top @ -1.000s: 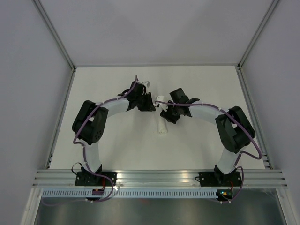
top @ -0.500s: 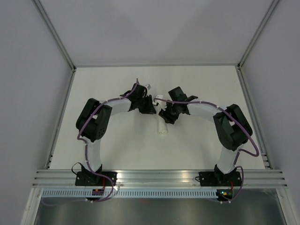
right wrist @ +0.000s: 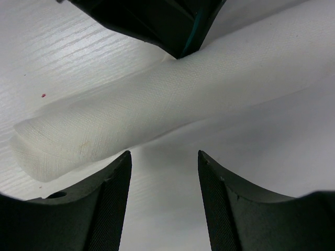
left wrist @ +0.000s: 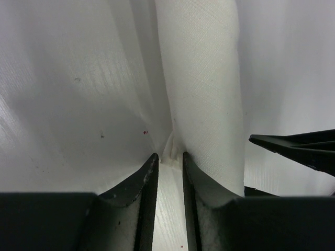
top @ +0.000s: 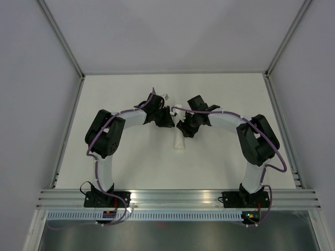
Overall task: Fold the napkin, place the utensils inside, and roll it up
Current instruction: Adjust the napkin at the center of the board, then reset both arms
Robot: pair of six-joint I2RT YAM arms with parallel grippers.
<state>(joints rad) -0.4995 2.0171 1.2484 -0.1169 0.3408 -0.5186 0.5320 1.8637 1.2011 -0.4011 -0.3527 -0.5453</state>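
Already napkin (top: 179, 142) lies rolled as tube on bench (top: 220, 167), between both arms; utensils not visible. Left fingers (left wrist: 146, 178) almost shut, seemingly nipping loose napkin edge; right fingers (right wrist: 112, 193) spread wide just over roll. Folding and rolling look done; remaining only to release

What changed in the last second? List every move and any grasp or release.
The right arm drew in leftward, carrying the right gripper a little closer to the left gripper over the middle of the rolled napkin. The left arm's elbow swung slightly right early on. No grasp or release is visible. The napkin stayed about where it lay.
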